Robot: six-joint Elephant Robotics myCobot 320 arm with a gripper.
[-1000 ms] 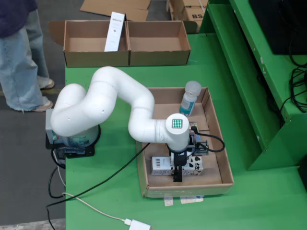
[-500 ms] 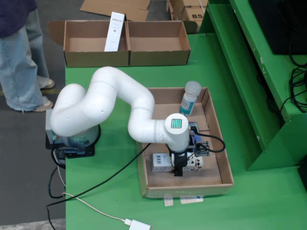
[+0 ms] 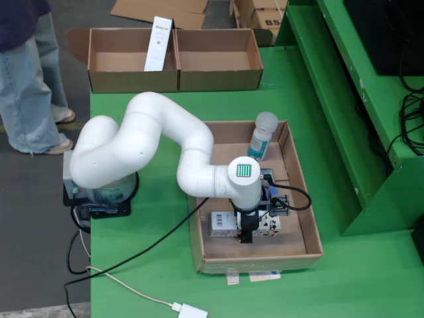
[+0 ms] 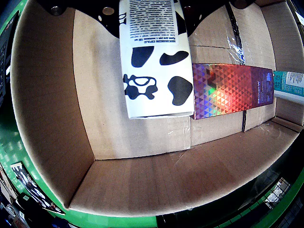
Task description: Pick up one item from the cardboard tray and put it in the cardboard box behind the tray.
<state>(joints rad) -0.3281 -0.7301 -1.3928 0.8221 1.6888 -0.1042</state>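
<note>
Now the white arm [image 3: 152, 142] reaches from its base at the left edge of the green table [image 3: 165, 278] out over the cardboard tray [image 3: 308, 228], with its gripper [image 3: 246, 236] pointing down into the tray's front half. Compared with a second ago, the cow-patterned carton [image 3: 268, 225] sits higher: back then it lay flat on the tray floor with the black fingers reaching down past it, while now it appears shorter and tucked closer under the wrist, and the fingertips end above the floor. Since half a second ago almost nothing has changed. In the wrist view the cow-patterned carton [image 4: 154, 66] hangs from the top edge of the frame, white with black blotches and a printed label, clamped between the dark jaws on either side of it, so the pincer is clenched on the carton. Its lower end covers the near end of a shiny holographic box [image 4: 232, 90] that lies on the tray floor. At the far right of that view part of a teal-labelled bottle [image 4: 288, 85] shows; in the fixed view the bottle [image 3: 262, 138] leans in the tray's back corner. Behind the tray stands the cardboard box [image 3: 218, 69], with a tall white packet [image 3: 158, 45] upright in its left compartment. A person in jeans [image 3: 26, 79] stands at the left.
</note>
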